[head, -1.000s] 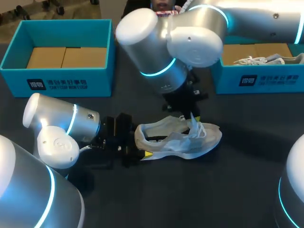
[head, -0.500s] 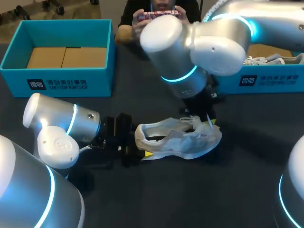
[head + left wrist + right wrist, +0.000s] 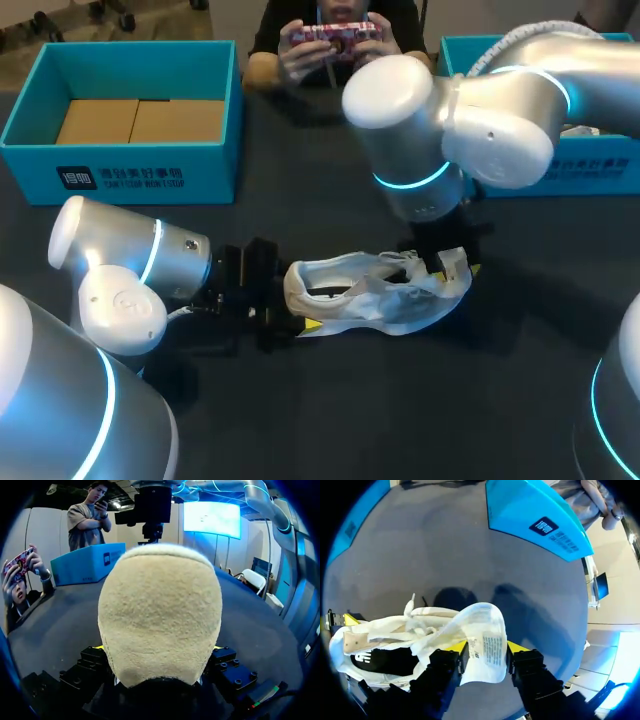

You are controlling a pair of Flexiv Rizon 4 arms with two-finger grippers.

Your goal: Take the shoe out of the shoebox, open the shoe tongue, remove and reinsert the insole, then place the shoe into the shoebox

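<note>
1. spanning everything is the dark grey table. two open teal cardboard shoeboxes stand at its far side, the left shoebox well apart from the work and the right shoebox behind my right arm.
2. the white mesh sneaker is out of both boxes and lies on the table between my arms. its long axis runs across the table, heel toward my left arm and toe toward my right.
3. the beige fleece-lined heel fills my left wrist view. my left gripper is clamped on it from both sides, pinning the sneaker.
4. the white fabric tongue is pulled up and forward toward the toe. my right gripper is letting go of it, with a yellow tip on each side.
5. the black insole shows in the shoe's mouth, back toward the heel from my right gripper. i judge the coming move turns on this: my right arm is the nearer free reach, but it is still letting go of the tongue and must come back along the long axis.
6. hard to make out: my right arm covers the toe and much of the right shoebox, my left yellow tips are only slivers beside the heel, and i cannot tell how firmly the insole sits.
</note>
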